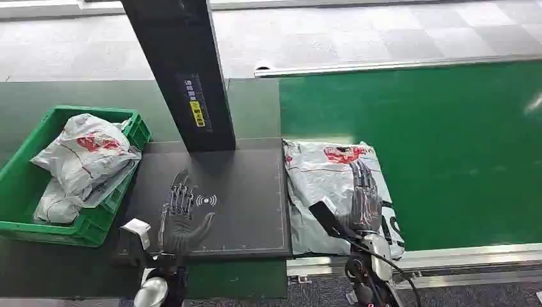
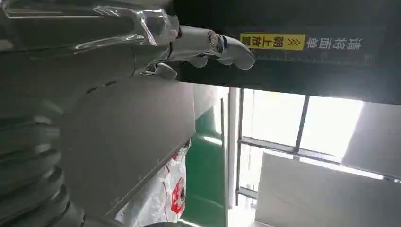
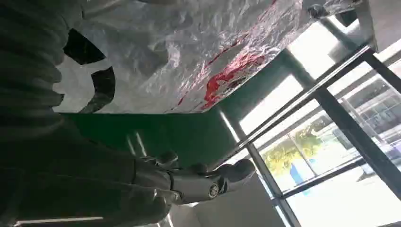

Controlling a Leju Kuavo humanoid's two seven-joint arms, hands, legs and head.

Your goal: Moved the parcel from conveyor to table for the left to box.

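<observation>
Crinkled grey plastic parcel with red print [image 1: 332, 185] lying at the near left corner of the green conveyor belt [image 1: 447, 153], beside the dark scanning table [image 1: 249, 192].
Right hand [image 1: 364, 198] moves above the parcel, fingers extended, grasping nothing; left hand [image 1: 182, 214] lies spread and empty over the table, near the green plastic crate [image 1: 38, 185] holding similar bags.

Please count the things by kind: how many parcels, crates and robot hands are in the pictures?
Parcels: 3, one on the conveyor, two in the crate
Green crate: 1
Robot hands: 2, left hand, right hand
Total: 6
</observation>
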